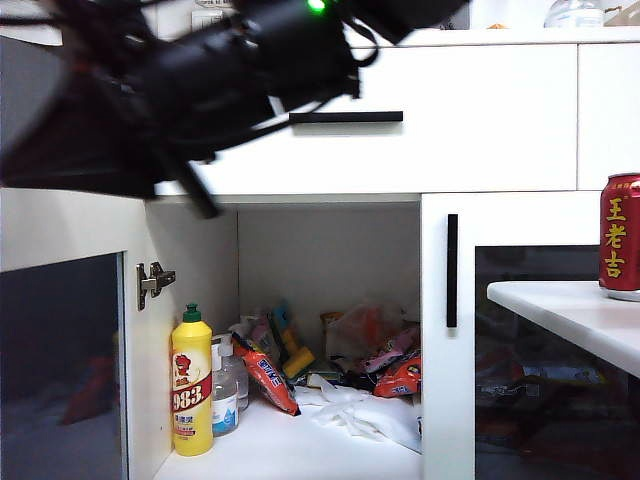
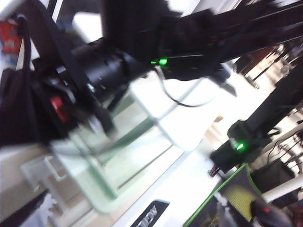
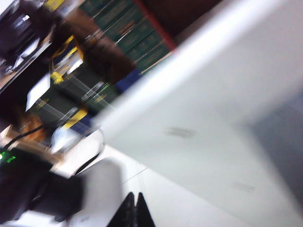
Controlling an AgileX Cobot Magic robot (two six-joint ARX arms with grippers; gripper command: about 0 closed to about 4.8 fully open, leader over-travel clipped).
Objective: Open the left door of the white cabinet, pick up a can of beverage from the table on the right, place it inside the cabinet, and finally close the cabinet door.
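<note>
- Can of beverage (image 1: 621, 235): red with yellow letters, upright on the white table (image 1: 575, 318), far over on the other side from the blurry black arm (image 1: 200, 95), touched by nothing.
- Left gripper: jaws spread as wide as they go, nothing seen between them; lost in blur in the left wrist view, so no fingertips picked out.
- Right gripper (image 3: 134, 212): two dark fingertips pressed together, clenched on nothing, pointing at a white panel (image 3: 213, 123).
- Left door (image 1: 62, 340): swung wide open, below the blurry arm.
- White cabinet (image 1: 480, 120): open inside, drawer with a black bar handle just beside the arm.
- Inside, far below the arm: yellow bottle (image 1: 191, 385) with a green cap at the front, clear bottle (image 1: 225, 392) touching it, snack bags (image 1: 385, 365) behind, white cloth (image 1: 365, 410) on the floor.
- Right door (image 1: 450, 330): shut, black handle upright.
</note>
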